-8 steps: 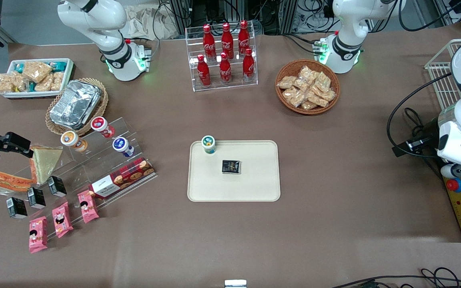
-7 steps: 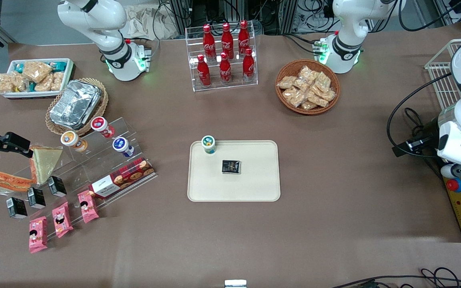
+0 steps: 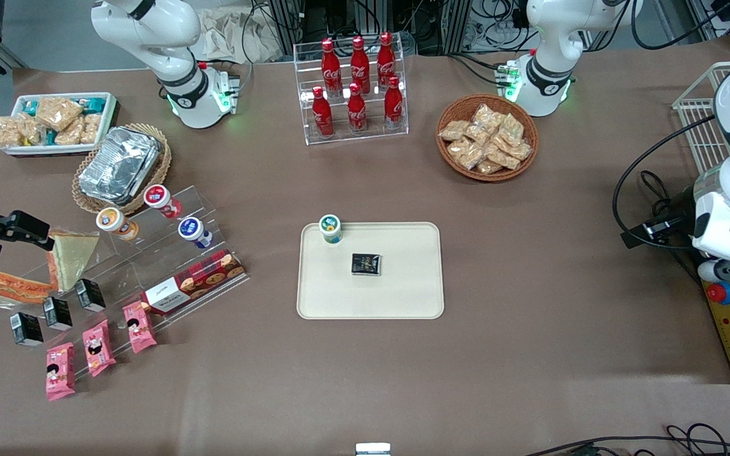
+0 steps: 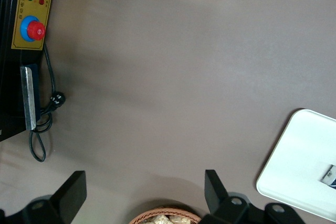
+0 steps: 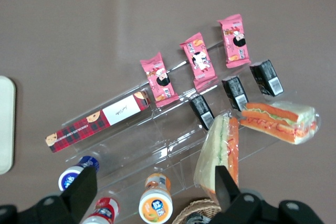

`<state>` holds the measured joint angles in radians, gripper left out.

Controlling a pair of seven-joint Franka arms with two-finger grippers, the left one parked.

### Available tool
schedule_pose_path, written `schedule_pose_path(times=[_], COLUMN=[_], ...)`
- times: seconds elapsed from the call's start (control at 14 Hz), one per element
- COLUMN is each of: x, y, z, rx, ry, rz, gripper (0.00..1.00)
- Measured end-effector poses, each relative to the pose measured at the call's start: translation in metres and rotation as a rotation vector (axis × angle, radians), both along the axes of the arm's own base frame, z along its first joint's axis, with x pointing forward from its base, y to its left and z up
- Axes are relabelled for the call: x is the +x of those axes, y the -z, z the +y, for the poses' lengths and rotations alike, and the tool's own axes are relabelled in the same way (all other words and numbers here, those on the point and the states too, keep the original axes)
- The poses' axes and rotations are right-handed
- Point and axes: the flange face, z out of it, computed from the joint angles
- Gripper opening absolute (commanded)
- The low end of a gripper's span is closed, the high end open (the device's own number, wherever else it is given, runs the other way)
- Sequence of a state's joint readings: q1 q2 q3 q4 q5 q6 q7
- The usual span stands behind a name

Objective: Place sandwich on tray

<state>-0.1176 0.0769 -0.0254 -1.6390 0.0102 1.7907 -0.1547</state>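
**Claw poised wide above the snack rack, sandwich untouched**

Claw [image 5: 153, 174] hangs over the working arm's end of the table, its two fingers spread wide with nothing between them. It has barely drifted in the last half second. Nothing else on the table has shifted, so this reads as a pause or a fine line-up before the descent, not a grasp.

The tray [image 3: 403, 297] sits mid-table, well apart from the claw. The clear stepped rack [image 3: 149, 266] lies below the claw. The sandwich [image 3: 13, 288] rests at the rack's end, striped filling showing. It lies nearer the front camera than the claw and close against the tan-faced wedge [image 3: 73, 256], which leans on the rack. On the tray stand only a cup [image 3: 330, 228] and a dark packet [image 3: 365, 264], leaving most of its surface bare.

The task looks to be in its opening reach: the pick is not yet made. The claw likely must move toward the tan-faced wedge and drop. The neighbouring striped sandwich is the obvious thing to grab or knock by mistake.
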Motion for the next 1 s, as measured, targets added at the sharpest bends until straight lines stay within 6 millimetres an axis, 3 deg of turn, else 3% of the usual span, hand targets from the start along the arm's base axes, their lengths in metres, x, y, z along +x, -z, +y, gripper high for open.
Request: schedule_pose_path(times=[0.5,0.79,1.0], x=[-0.004,-0.011,-0.014], y=[-0.002,0.012,0.05], z=[-0.027,-0.103,-0.157], rx=[-0.122,-0.112,-0.068], ry=[0.447,0.616,0.873], rz=[-0.016,-0.027,-0.003], gripper=[0.98,0.97,0.98])
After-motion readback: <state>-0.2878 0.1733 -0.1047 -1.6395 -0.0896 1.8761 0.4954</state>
